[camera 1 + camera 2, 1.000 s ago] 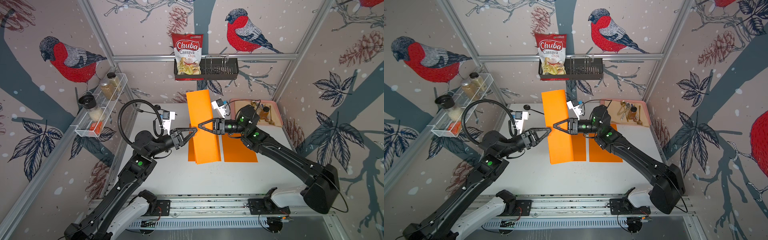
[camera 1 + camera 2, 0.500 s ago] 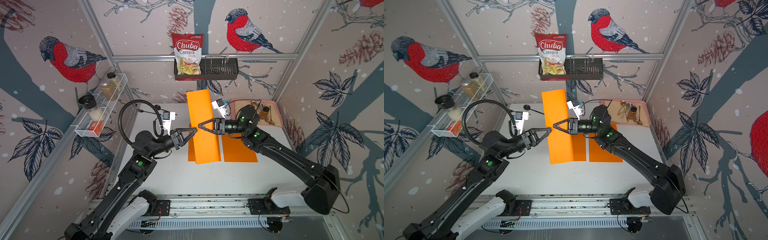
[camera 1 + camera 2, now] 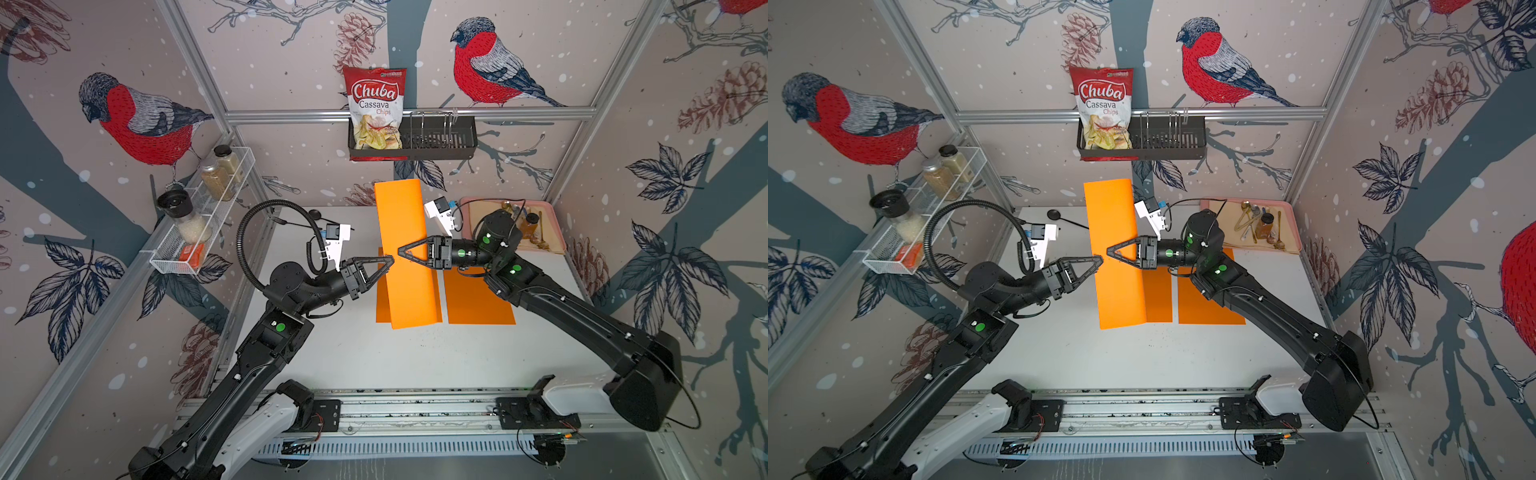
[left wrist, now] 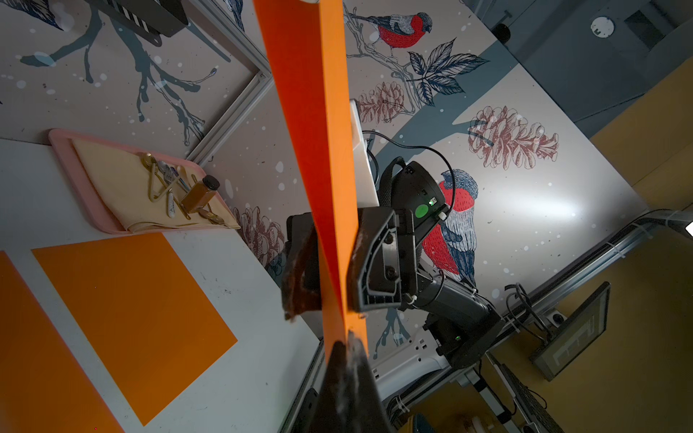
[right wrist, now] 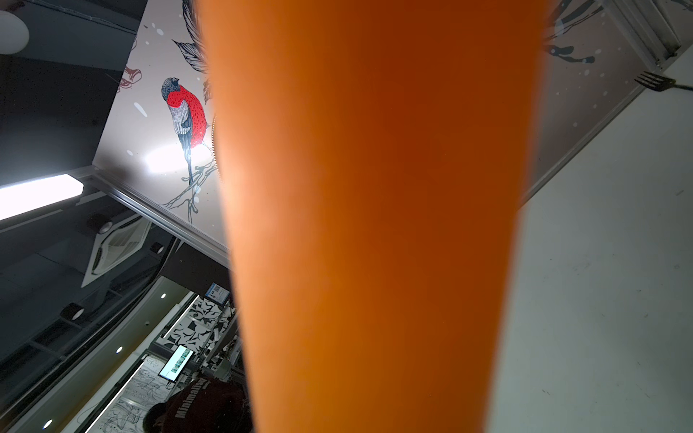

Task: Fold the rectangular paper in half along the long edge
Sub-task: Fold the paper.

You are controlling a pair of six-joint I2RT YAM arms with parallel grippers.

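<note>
The orange rectangular paper sheet (image 3: 399,216) (image 3: 1111,216) is held upright in the air above the white table (image 3: 353,353), on the left-arm side of the pink plastic tray (image 3: 540,202). Its lower edge hangs well above the tabletop.

The edge of the sheet farther from the tray is pinched by the left gripper (image 3: 390,259) (image 3: 1100,259), whose jaws are pressed together on it. This grip is seen close up in the left wrist view (image 4: 347,348). On the tray side of the sheet, the right gripper (image 3: 400,251) (image 3: 1108,251) is set almost tip to tip with the left one. In the left wrist view its two fingers (image 4: 375,270) are seen standing apart, with the paper passing between them. The right wrist view is mostly filled by the blurred orange surface (image 5: 375,225).

Two further flat orange sheets lie on the table. One (image 3: 1158,295) is directly below the held sheet and largely hidden by it. The other (image 3: 478,299) is placed just beside the first, nearer the tray, and is partly covered by the right arm.

A cream cloth (image 3: 1229,224) and a small amber bottle (image 3: 531,222) are carried on the tray. A red and white chips bag (image 3: 376,108) is stood in a black wire basket (image 3: 440,141) fixed higher up than the tray. A black spoon (image 3: 316,214) lies on the table, beyond the held sheet from the tray.
</note>
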